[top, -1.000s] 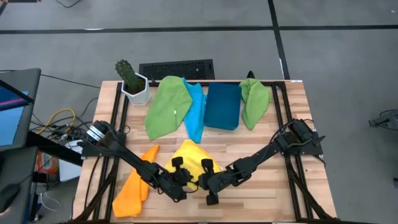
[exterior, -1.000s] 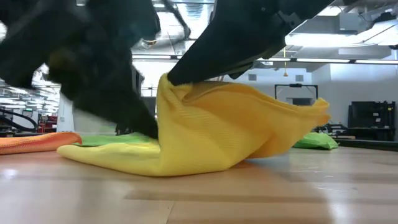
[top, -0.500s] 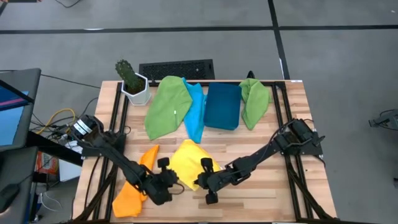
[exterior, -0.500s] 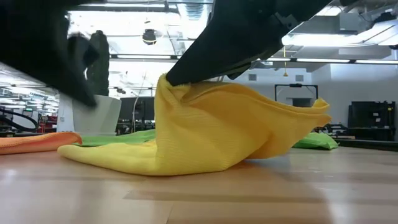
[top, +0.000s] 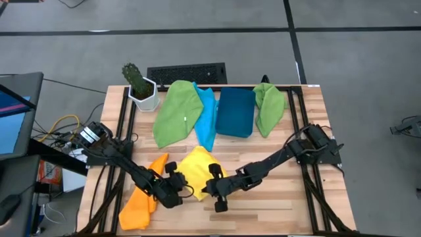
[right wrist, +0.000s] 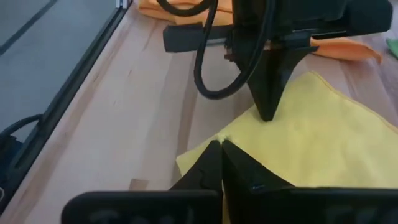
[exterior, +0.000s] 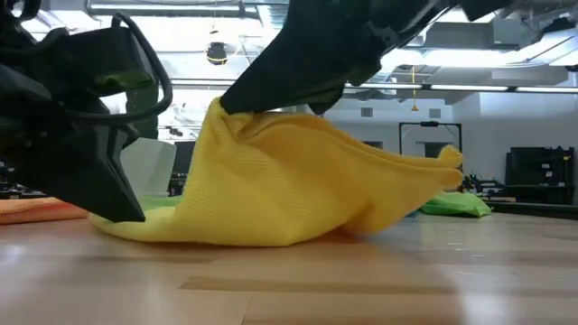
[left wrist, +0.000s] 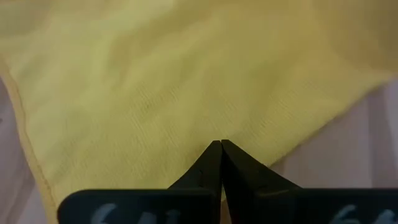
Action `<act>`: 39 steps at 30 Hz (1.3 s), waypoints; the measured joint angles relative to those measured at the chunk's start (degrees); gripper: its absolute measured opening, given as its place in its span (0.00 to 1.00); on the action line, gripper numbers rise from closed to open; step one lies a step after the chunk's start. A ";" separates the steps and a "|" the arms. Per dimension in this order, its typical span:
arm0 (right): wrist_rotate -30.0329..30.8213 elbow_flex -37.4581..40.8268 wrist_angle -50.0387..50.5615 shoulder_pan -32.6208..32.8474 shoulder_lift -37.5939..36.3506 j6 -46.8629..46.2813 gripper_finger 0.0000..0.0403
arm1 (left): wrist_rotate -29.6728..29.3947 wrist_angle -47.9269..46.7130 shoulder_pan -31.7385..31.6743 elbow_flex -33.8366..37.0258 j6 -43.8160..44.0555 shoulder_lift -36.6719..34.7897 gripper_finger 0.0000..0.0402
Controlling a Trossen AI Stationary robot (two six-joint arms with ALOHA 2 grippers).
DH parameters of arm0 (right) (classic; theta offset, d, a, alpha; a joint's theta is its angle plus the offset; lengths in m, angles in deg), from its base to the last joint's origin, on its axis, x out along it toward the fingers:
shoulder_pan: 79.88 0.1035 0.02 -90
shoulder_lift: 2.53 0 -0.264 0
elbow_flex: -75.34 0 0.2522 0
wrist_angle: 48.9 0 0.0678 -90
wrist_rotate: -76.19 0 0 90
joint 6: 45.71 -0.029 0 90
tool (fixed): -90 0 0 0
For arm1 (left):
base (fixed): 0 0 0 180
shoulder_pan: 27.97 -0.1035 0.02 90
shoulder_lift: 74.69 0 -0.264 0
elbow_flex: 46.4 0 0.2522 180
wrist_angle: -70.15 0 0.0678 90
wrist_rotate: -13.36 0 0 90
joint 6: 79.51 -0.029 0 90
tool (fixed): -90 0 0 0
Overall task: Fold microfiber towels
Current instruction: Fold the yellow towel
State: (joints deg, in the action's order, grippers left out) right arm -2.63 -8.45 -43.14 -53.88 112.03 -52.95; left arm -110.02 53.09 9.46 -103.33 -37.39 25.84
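A yellow towel (top: pixel 195 170) lies crumpled at the table's front middle. My right gripper (top: pixel 212 189) is shut on it at its near right part, and in the low view it holds a peak of the cloth (exterior: pixel 221 110) up. My left gripper (top: pixel 177 189) is shut at the towel's near left edge, its tips down on the cloth (left wrist: pixel 221 146). An orange towel (top: pixel 141 197) lies to the left. Two green towels (top: pixel 176 113) (top: pixel 270 105) and a light blue one (top: pixel 208 120) lie at the back. My left gripper sets its shut fingertips (right wrist: pixel 267 113) down on the yellow towel near its left edge (exterior: pixel 122 221), coming from above. The cloth there lies flat on the table. My right gripper pinches an edge of the yellow towel at a corner (right wrist: pixel 219 144) between its two fingers, slanting down from the table's right. The pinched part is lifted into a peak; the rest slopes down and lies on the table.
A dark blue bin (top: pixel 235 112) stands at the back between the towels. A cactus in a white pot (top: pixel 140 89) and a black keyboard (top: pixel 187 72) are at the far edge. Bare wood (top: pixel 276 204) shows at the front right.
My left gripper has drawn away from the towel toward the table's left, then come back and down onto its left edge. My right gripper has gone a little toward the table's left with the lifted peak, which has leaned that way.
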 joint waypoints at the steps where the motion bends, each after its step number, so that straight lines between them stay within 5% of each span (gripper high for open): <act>1: -0.92 -0.12 -1.47 -0.28 0.90 0.11 0.05 | 0.02 0.36 -0.21 0.26 0.10 0.00 0.00; 15: -6.42 -5.67 -2.72 -1.02 8.54 0.21 0.05 | -0.98 2.97 -3.80 0.43 -5.39 0.00 0.00; 39: -9.86 -6.40 -4.87 -5.16 9.51 1.72 0.07 | -3.27 4.35 -4.94 0.40 -7.61 0.00 0.00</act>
State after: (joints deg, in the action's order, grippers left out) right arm -12.49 -14.85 -48.01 -59.04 121.54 -51.23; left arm -113.30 57.44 4.51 -102.93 -45.01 25.84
